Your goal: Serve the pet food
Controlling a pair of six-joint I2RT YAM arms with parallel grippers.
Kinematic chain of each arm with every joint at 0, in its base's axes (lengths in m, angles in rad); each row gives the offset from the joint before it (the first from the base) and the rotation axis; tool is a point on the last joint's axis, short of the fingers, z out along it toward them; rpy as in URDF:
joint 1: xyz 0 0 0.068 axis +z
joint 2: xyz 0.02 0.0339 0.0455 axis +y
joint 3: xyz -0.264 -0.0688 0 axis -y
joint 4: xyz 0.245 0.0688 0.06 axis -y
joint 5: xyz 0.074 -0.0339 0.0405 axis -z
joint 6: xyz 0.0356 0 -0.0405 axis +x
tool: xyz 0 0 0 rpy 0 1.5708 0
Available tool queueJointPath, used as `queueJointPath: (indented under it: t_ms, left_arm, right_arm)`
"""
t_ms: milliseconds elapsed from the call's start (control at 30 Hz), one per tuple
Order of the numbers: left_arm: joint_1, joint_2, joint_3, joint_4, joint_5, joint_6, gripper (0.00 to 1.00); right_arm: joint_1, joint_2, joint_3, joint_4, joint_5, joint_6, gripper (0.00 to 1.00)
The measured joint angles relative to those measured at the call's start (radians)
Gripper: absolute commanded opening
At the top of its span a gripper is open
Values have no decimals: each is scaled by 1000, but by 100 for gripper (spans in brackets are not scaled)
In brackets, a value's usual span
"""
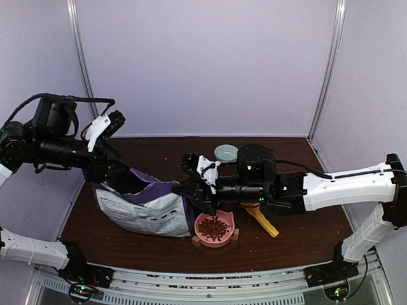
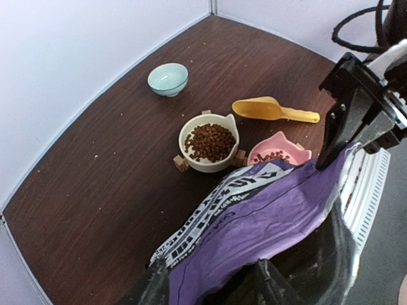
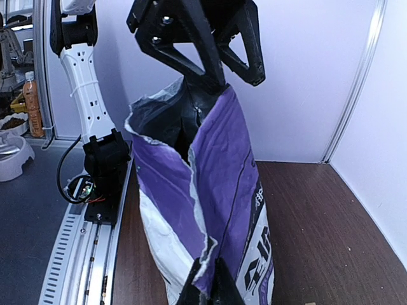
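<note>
Pinched fully shut on the top edge of the purple-and-white bag (image 3: pixel 222 178): the right gripper (image 3: pixel 208 289), with the bag slumped across the dark wooden table (image 2: pixel 95 190). At the opposite end of that edge, raised high, the left gripper (image 3: pixel 235 76), jaws partly spread and clasping nothing, one fingertip right at the torn rim of the bag's mouth; impossible to tell whether touching. Well below and ahead of the left gripper, the pet food (image 2: pixel 208 141) heaped in a cream bowl (image 2: pixel 206 166), with more in a pink cat-eared bowl (image 2: pixel 280 138) just beside it; from overhead, that pink bowl just under the right gripper's fingers. Back along the right gripper's wrist, a yellow scoop (image 2: pixel 267 108) lying flat on the table. On the far side of the right gripper, a small pale-blue bowl (image 2: pixel 168 78), well apart from the bag.
</note>
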Motion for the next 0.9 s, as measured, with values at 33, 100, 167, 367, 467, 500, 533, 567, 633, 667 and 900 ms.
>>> queueJointPath:
  t_ms: [33, 100, 167, 367, 467, 500, 533, 567, 633, 667, 900]
  left_arm:
    - [0, -6, 1, 12, 0, 0, 70]
    - [0, -10, 11, 19, 2, 6, 78]
    - [0, 2, 39, 22, 8, 13, 81]
    - [-24, 100, 148, 30, 76, 59, 84]
    - [-76, 164, 174, 33, 112, 87, 84]
    - [-91, 184, 179, 33, 126, 95, 84]
    - [-105, 205, 183, 33, 138, 103, 84]
    - [-114, 222, 183, 33, 148, 110, 83]
    - [-127, 249, 183, 32, 160, 123, 77]
    - [-131, 261, 183, 32, 164, 128, 73]
    - [-143, 313, 184, 26, 166, 167, 53]
  right_arm:
    - [-2, 0, -1, 7, 1, 12, 0]
    - [-6, 0, -7, 28, 2, 40, 0]
    - [-10, 0, -21, 55, 1, 75, 0]
    - [-43, 1, -71, 168, -10, 203, 0]
    - [-57, 1, -96, 219, -17, 259, 0]
    - [-62, 1, -103, 233, -19, 274, 0]
    - [-64, 1, -108, 243, -21, 285, 0]
    - [-66, 1, -111, 250, -25, 297, 0]
    - [-68, 1, -116, 257, -32, 312, 0]
    - [-68, 1, -121, 265, -37, 320, 0]
    - [-68, -5, -150, 302, -42, 343, 0]
